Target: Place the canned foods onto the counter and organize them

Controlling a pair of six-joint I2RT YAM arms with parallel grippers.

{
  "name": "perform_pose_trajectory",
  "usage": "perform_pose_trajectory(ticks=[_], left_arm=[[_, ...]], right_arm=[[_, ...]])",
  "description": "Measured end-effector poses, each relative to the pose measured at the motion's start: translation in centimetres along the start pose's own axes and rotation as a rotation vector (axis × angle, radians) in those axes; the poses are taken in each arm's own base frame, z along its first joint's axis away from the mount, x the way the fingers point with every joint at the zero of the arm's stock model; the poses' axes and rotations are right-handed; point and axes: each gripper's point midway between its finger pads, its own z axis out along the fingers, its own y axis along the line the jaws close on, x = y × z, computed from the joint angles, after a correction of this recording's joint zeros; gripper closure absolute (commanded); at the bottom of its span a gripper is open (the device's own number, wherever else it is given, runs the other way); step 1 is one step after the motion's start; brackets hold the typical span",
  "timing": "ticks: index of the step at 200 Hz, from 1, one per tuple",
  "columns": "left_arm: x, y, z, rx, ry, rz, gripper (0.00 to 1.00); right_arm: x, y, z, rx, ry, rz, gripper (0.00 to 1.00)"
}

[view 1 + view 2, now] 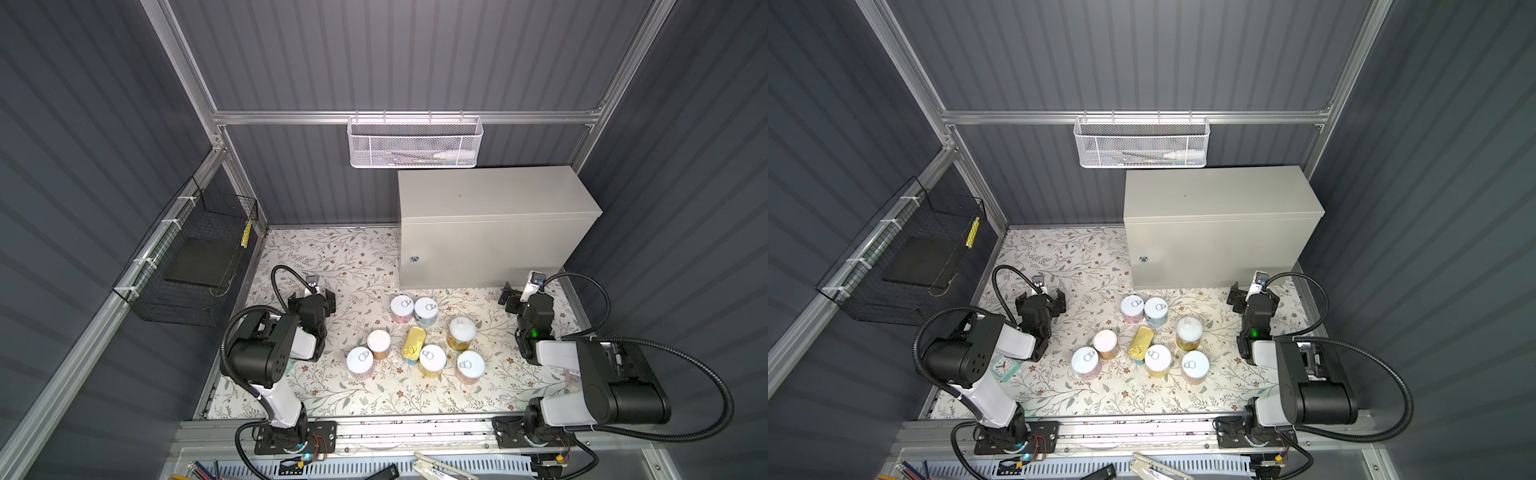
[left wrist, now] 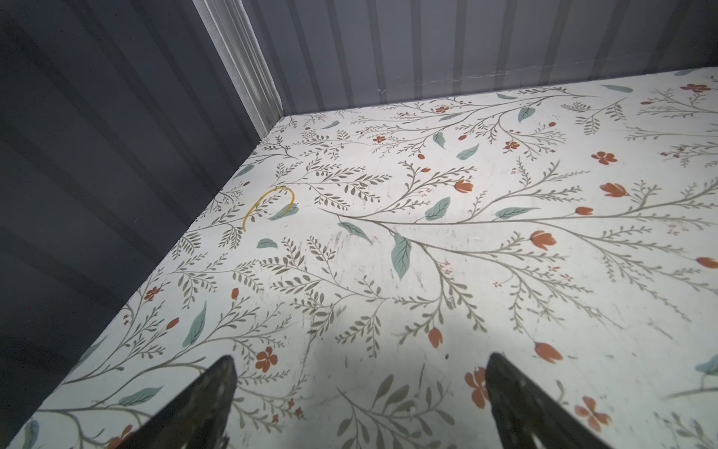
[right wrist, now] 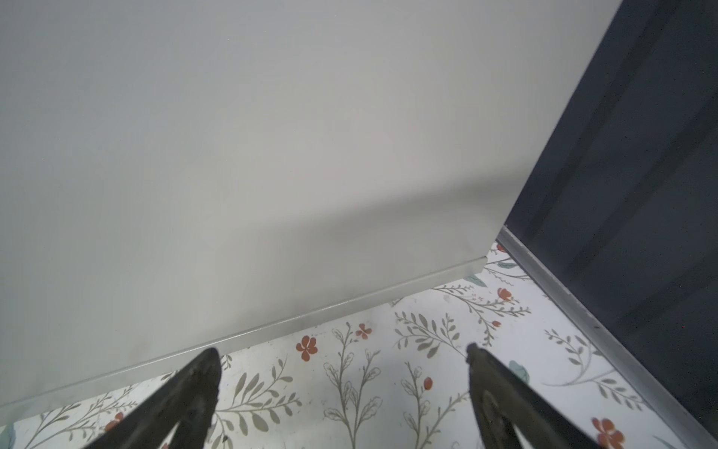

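Note:
The canned foods stand in a loose cluster mid-table in both top views: several round tins such as a pink one [image 1: 402, 308], a pale-blue one [image 1: 426, 311] and a yellow one [image 1: 432, 360], plus a flat gold-topped oblong tin [image 1: 414, 342] [image 1: 1140, 341]. The counter [image 1: 494, 195] [image 1: 1219, 193] is the beige-grey box at the back right, its top bare. My left gripper [image 1: 311, 296] [image 2: 362, 357] is open over bare floral table, left of the tins. My right gripper [image 1: 523, 293] [image 3: 342, 349] is open, close to the counter's front face [image 3: 272, 155], right of the tins.
A white mesh basket [image 1: 415, 145] hangs on the back rail above the counter. A black wire basket [image 1: 187, 257] hangs on the left wall. A yellow rubber band [image 2: 270, 206] lies near the back-left corner. A small teal clock [image 1: 1005, 368] lies under the left arm.

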Motion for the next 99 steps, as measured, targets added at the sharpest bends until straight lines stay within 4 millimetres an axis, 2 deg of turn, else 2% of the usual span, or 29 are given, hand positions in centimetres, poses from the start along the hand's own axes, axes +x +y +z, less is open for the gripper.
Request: perform_pose_trajectory(ticks=[23,35,73,99], left_arm=[[0.0,0.0,0.0,0.000,0.000,0.000,0.00],[0.0,0.0,0.0,0.000,0.000,0.000,0.00],[0.0,0.0,0.0,0.000,0.000,0.000,0.00],[0.0,0.0,0.0,0.000,0.000,0.000,0.00]], right_arm=[[-3.5,0.2,-0.2,0.015,-0.037,0.023,0.01],[-4.7,0.3,-0.5,0.013,-0.058,0.033,0.01],[-3.9,1.3,-1.5,-0.019,-0.004,0.024,0.01],[-4.5,1.6,-2.2,-0.038,0.032,0.065,0.01]])
